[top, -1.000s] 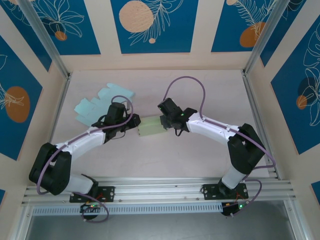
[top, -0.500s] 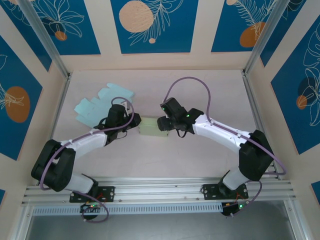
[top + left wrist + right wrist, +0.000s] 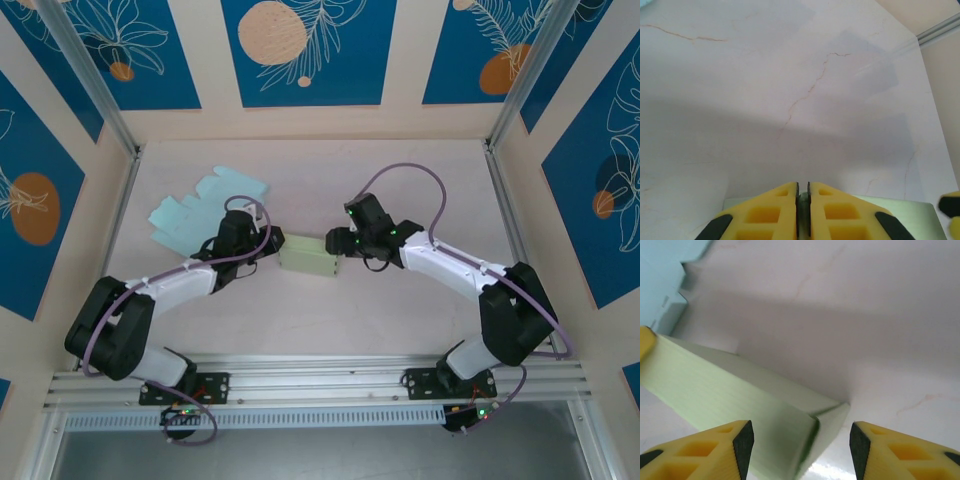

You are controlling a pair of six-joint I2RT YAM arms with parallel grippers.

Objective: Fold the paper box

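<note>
The left tool point(image 3: 270, 250) is clenched: in the left wrist view its yellow fingers point(image 3: 770, 212) stand almost together, with only a thin greenish sliver between the pads, which looks like an edge of the paper box point(image 3: 312, 257) pinched at its left end. The pale green top of the box point(image 3: 910, 217) shows just beyond those fingers, low in that view. The right tool point(image 3: 341, 243) is released, its jaws standing well apart. From the right wrist its two yellow fingers point(image 3: 705, 447) sit on either side of the right end corner of the box point(image 3: 740, 395), and no pad can be seen pressing on it. The box lies on the table point(image 3: 400, 320) near the middle, between the two tools, as a closed-looking oblong block turned slightly so that its right end is nearer than its left. The two arms reach in toward it from the near left and near right, each with a purple cable point(image 3: 400, 175) looping above it. To the far left of the box, beside the left arm, a flat light blue paper cutout point(image 3: 200, 210) with notched edges lies on the table, and a corner of it point(image 3: 660, 275) shows in the right wrist view. Blue wall panels point(image 3: 300, 50) with orange discs stand around the table.
</note>
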